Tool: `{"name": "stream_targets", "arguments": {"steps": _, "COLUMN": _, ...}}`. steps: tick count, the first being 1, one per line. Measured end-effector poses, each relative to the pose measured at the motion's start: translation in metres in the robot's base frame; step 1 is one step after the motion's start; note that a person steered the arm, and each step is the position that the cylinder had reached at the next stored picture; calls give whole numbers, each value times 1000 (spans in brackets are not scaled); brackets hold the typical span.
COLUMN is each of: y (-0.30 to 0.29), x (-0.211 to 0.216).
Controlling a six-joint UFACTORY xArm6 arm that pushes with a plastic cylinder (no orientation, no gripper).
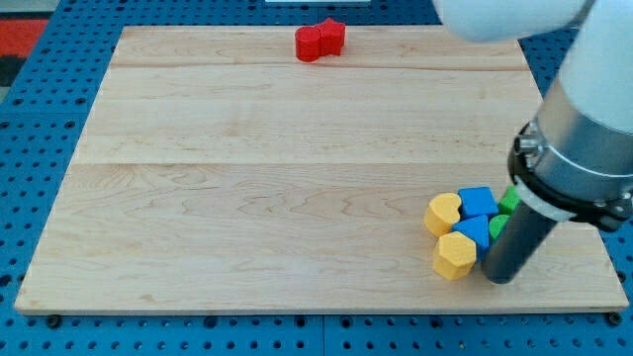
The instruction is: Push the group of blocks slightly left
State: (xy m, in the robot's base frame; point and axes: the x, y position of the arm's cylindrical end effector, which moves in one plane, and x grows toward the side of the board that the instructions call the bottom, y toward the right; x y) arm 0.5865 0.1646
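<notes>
My tip beside the block cluster; no writing can be read anywhere.

My tip (502,279), a plain upright rod with no pincer, touches the cluster's right side: yellow hexagonal block (456,255), blue blocks (478,216), yellow heart-shaped block (443,213), green block (507,205) at the worktop's (257,198) bottom right. Far off, top centre, two red blocks (319,41).

light: bright, even, from overhead | shadows: soft, short beneath the red blocks (319,41) | glare: none on the wooden board (297,178) | focus: board sharp, arm housing (584,148) above it slightly blurred
</notes>
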Motion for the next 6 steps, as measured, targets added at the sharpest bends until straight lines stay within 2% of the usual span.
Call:
{"name": "stream_targets", "arguments": {"steps": 1, "y": -31, "x": -5}}
{"name": "stream_targets", "arguments": {"steps": 2, "y": -6, "x": 8}}
{"name": "stream_targets", "arguments": {"steps": 3, "y": 68, "x": 13}}
{"name": "stream_targets", "arguments": {"steps": 4, "y": 130, "x": 0}}
{"name": "stream_targets", "arguments": {"steps": 5, "y": 123, "x": -45}}
{"name": "stream_targets", "arguments": {"steps": 6, "y": 76, "x": -60}}
